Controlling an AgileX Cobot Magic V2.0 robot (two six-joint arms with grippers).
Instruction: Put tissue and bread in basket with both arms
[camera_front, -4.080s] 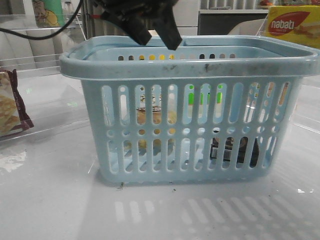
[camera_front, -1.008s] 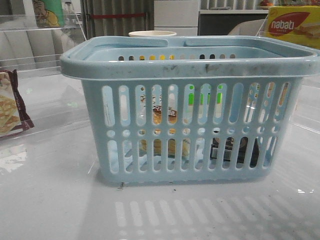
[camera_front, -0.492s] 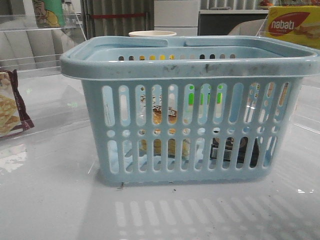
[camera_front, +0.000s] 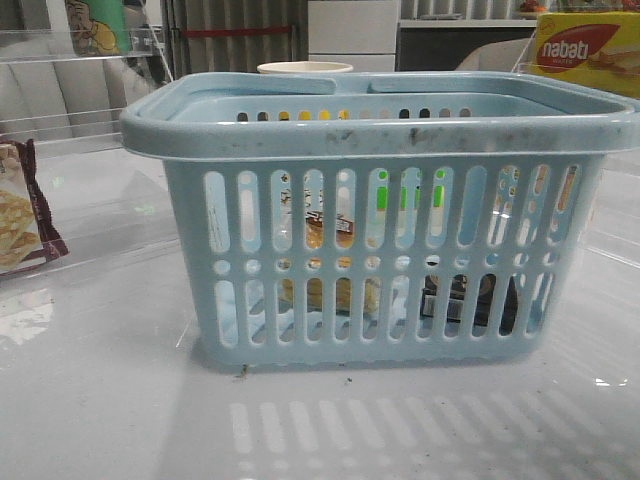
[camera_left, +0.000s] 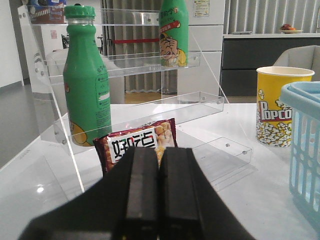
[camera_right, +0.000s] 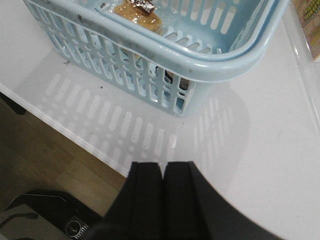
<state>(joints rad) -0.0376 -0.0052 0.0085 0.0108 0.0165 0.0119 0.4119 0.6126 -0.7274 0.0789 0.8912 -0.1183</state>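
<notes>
Large light-blue plastic basket (camera_front: 380, 135): rim scuffed with dark grey marks. Inside it, golden-brown bread in clear plastic (camera_front: 330, 262) bearing a dark label strip; beside that, a mostly black tissue packet (camera_front: 468, 300). Behind the basket, a yellow "nabati" box (camera_front: 586, 50) with red logo. Left of the basket, a maroon-edged pack of pale crackers (camera_front: 22, 210).

"nabati" on yellow box (camera_front: 585, 50) at back; "POPCO…" on yellow popcorn cup (camera_left: 275, 112).
</notes>
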